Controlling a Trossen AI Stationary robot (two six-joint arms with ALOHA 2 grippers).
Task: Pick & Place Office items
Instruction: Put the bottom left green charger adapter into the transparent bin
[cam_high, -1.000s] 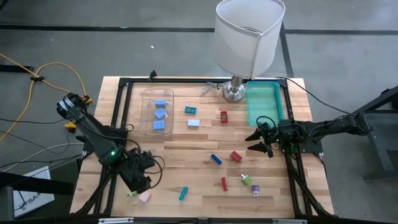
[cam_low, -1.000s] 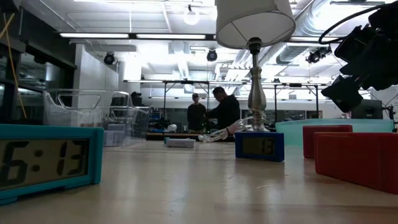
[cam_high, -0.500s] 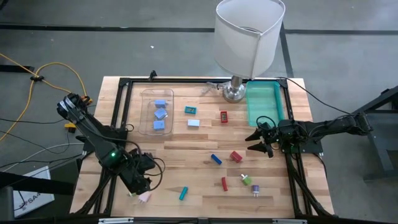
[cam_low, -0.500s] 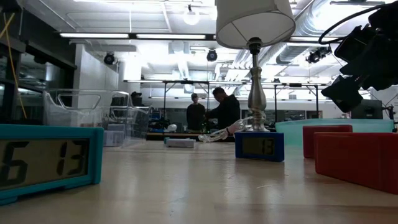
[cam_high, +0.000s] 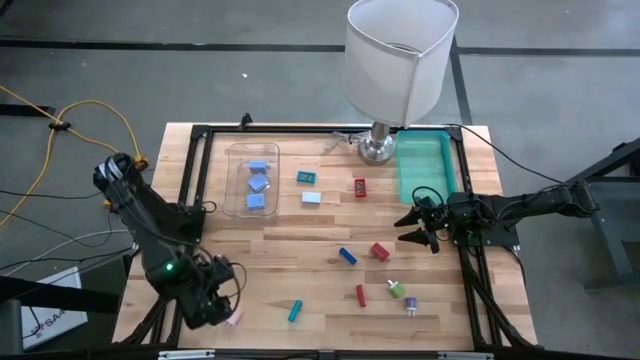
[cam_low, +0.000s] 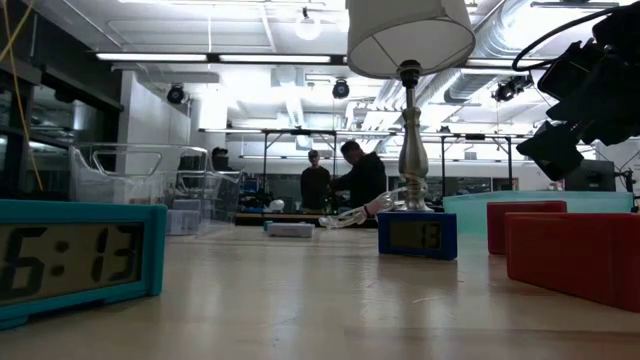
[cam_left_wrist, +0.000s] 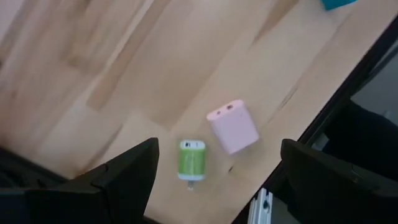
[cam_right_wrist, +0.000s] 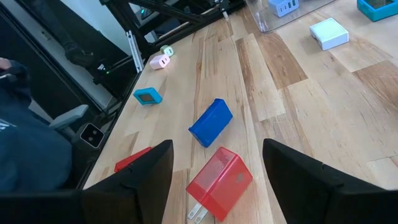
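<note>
Left claw (cam_left_wrist: 214, 180) released above pink charger (cam_left_wrist: 232, 126), right claw (cam_right_wrist: 217, 180) released, teal clock (cam_low: 80, 258) reading 6:13

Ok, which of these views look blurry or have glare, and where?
Low view: the teal clock up close is soft, and the ceiling lights glare. Left wrist view: the pink charger and green plug look slightly blurred. High view is evenly lit, and the lamp shade is bright.

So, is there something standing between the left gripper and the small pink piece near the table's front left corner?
Nothing visible. The left gripper hangs open above the pink piece, with that piece in view between its fingers. A green piece lies just beside the pink one, apart from it, and could be caught too.
</note>
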